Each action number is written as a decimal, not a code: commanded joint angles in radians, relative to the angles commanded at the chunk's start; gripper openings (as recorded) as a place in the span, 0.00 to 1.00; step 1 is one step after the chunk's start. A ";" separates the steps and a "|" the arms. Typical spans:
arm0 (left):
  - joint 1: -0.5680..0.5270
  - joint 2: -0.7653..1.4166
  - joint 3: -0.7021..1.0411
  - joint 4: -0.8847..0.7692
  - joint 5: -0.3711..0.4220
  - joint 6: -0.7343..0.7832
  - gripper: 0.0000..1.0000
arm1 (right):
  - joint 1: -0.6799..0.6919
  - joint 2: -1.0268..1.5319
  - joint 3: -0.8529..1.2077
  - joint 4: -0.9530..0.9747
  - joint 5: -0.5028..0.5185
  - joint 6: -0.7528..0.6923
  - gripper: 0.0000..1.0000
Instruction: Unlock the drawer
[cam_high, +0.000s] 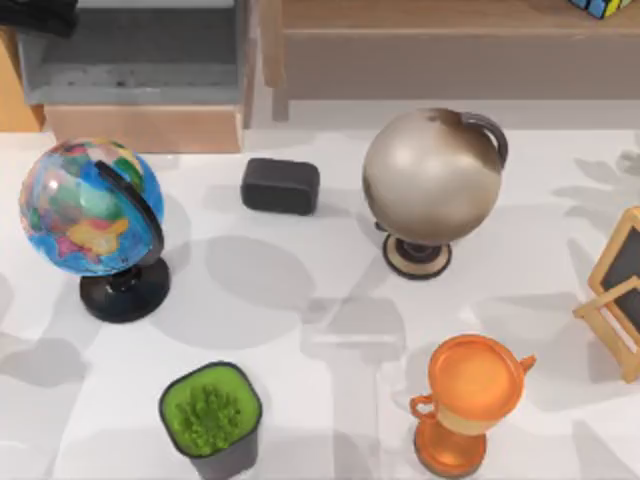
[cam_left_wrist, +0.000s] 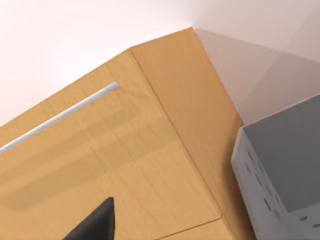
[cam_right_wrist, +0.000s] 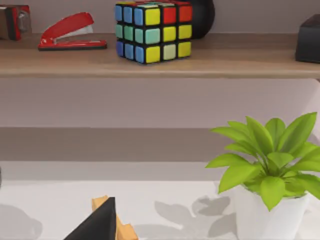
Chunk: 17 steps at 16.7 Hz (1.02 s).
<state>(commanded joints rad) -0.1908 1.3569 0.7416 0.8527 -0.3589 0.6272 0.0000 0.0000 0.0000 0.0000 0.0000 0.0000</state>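
A: Where is the drawer (cam_high: 140, 75) sitting?

B: It is lying at the far left of the table (cam_high: 330, 330), its grey interior showing from above and its light tan front panel (cam_high: 145, 128) facing the near side. In the left wrist view, a grey perforated wall of the drawer (cam_left_wrist: 280, 170) is appearing beside a tan wooden cabinet face (cam_left_wrist: 125, 160) carrying a thin silver bar handle (cam_left_wrist: 60, 117).

A: And the grippers?

B: The left gripper (cam_left_wrist: 95, 225) is showing as one dark fingertip hovering over that wooden face; I cannot tell whether its fingers are spread or pressed together. The right gripper (cam_right_wrist: 97, 222) is likewise showing a single dark tip, facing the long brown shelf (cam_right_wrist: 160, 62); its state cannot be told either.

A: What is surrounding the drawer?

B: A blue globe (cam_high: 90, 210) is standing just near of the front panel, a black box (cam_high: 280, 186) to its right, then a tan globe (cam_high: 432, 180). An orange trophy (cam_high: 468, 400) and a green potted plant (cam_high: 210, 410) are standing at the near edge. On the shelf, a red stapler (cam_right_wrist: 70, 31) and a colour cube (cam_right_wrist: 152, 30) are resting, with a leafy plant in a white pot (cam_right_wrist: 270, 170) below.
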 joint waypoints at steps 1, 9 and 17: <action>0.040 0.050 0.020 0.028 0.037 0.052 1.00 | 0.000 0.000 0.000 0.000 0.000 0.000 1.00; 0.353 0.478 0.179 0.241 0.351 0.487 1.00 | 0.000 0.000 0.000 0.000 0.000 0.000 1.00; 0.594 0.887 0.338 0.320 0.787 0.919 1.00 | 0.000 0.000 0.000 0.000 0.000 0.000 1.00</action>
<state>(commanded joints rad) 0.4028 2.2439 1.0799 1.1728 0.4278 1.5465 0.0000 0.0000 0.0000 0.0000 0.0000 0.0000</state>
